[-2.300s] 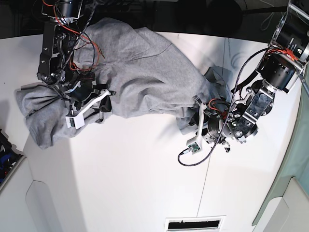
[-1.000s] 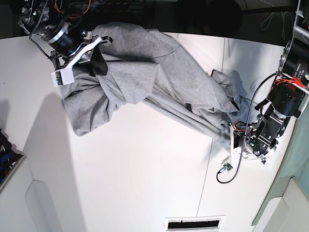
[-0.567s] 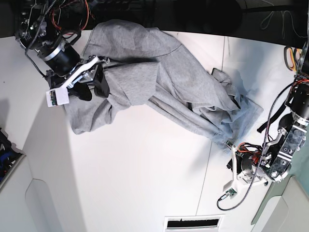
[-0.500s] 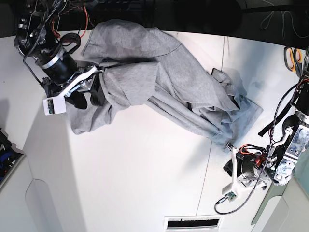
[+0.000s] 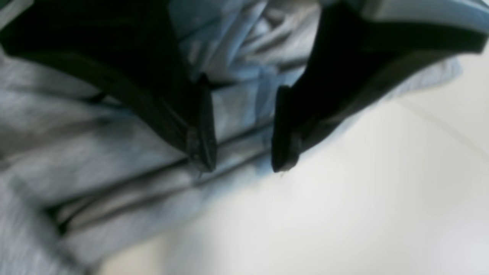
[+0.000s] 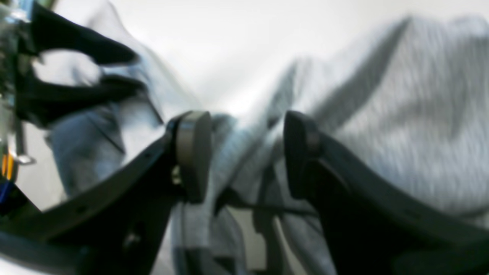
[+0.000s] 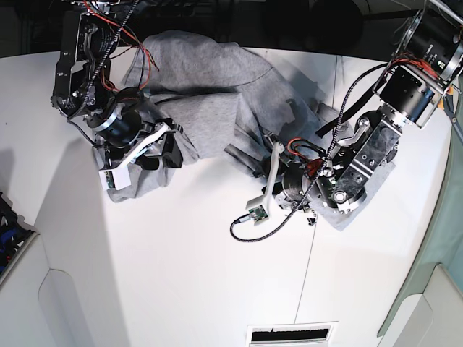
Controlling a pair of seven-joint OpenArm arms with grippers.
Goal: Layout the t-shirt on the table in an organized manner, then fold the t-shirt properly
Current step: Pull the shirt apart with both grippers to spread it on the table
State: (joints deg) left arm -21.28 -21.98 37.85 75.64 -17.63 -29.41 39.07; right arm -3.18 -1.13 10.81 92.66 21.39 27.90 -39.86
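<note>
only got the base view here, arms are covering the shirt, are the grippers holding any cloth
Observer: No. In the left wrist view the left gripper is open over the shirt, with nothing pinched between its fingers.
Operator: and the right one
Observer: The right wrist view shows the right gripper open too, with grey folds behind the gap and not clamped.
Operator: what's under the left one
Observer: It hangs over the shirt's edge: bunched folds lie on one side and bare table on the other.
</note>
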